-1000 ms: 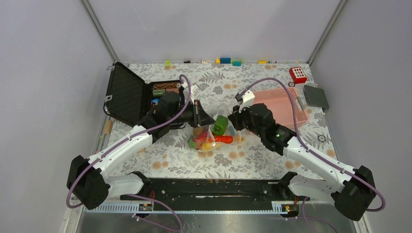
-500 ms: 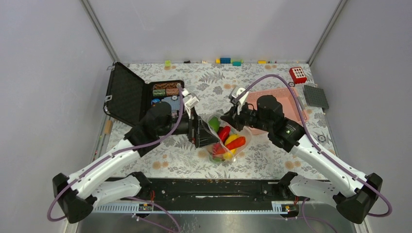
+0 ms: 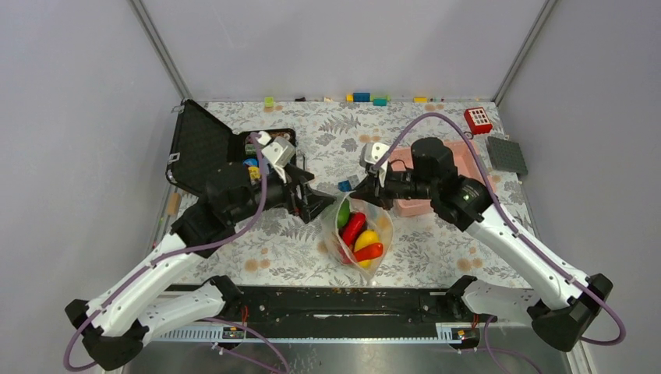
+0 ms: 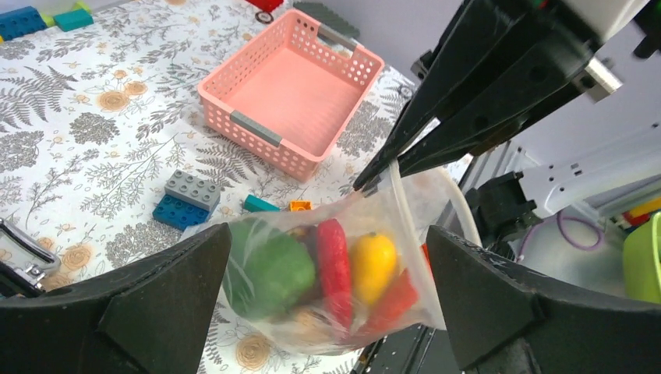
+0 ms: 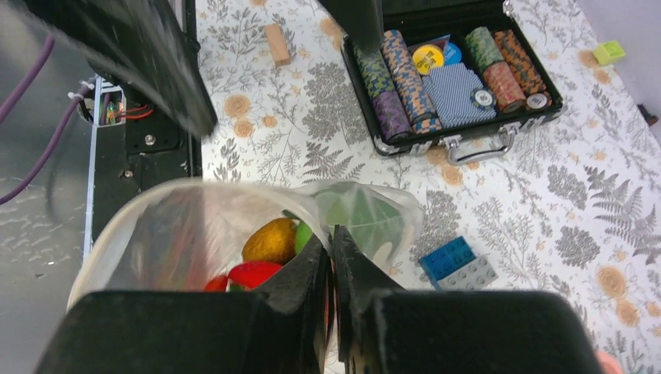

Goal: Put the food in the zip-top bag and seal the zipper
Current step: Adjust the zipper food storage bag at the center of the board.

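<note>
Zip-top bag [image 4: 417,199], clear floppy film bulging with glossy food [image 3: 355,227]; right tool [image 5: 331,241] pinches rim, left tool [image 4: 327,234] apart.

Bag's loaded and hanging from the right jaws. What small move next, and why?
Probably close the open left gripper on the free mouth edge of the zip-top bag: only the right gripper pinches it, food is inside, mouth gaping.
</note>
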